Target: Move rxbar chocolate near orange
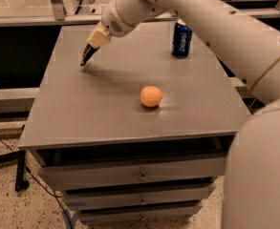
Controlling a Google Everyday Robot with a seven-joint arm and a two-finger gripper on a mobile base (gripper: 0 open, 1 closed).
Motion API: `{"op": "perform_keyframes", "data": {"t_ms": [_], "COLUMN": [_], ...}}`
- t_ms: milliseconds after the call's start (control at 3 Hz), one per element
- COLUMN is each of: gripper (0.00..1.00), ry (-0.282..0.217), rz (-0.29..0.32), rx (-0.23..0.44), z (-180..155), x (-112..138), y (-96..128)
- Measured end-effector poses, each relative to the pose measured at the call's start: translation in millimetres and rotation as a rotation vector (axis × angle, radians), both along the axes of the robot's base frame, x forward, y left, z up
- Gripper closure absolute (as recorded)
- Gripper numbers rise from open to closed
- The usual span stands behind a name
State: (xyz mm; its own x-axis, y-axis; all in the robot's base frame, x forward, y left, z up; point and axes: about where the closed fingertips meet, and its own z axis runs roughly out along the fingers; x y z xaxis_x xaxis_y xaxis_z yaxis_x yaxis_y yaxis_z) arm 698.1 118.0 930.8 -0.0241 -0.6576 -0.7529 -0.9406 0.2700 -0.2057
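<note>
The orange (151, 96) lies near the middle of the grey table (96, 113). My gripper (93, 43) is over the table's far left part, well to the upper left of the orange. It is shut on the rxbar chocolate (87, 55), a dark flat bar that hangs down and to the left from the fingers. The bar's lower tip is clear above the tabletop. My white arm reaches in from the upper right.
A blue soda can (181, 38) stands upright at the far right of the table, behind the orange. Drawers (139, 175) are under the table's front edge. A rail and glass panel run behind the table.
</note>
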Motion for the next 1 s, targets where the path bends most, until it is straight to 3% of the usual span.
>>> {"op": "perform_keyframes", "data": {"t_ms": [333,667,1000], "gripper": [1.0,1.0,1.0], "ry": [0.001,0.01,0.007], "rz": [-0.03,-0.083,-0.082], "rx": [0.006,0.043,0.042], "z": [1,-3,-5], "x": [-33,-63,-58], "y": [-42,-101,-109]}}
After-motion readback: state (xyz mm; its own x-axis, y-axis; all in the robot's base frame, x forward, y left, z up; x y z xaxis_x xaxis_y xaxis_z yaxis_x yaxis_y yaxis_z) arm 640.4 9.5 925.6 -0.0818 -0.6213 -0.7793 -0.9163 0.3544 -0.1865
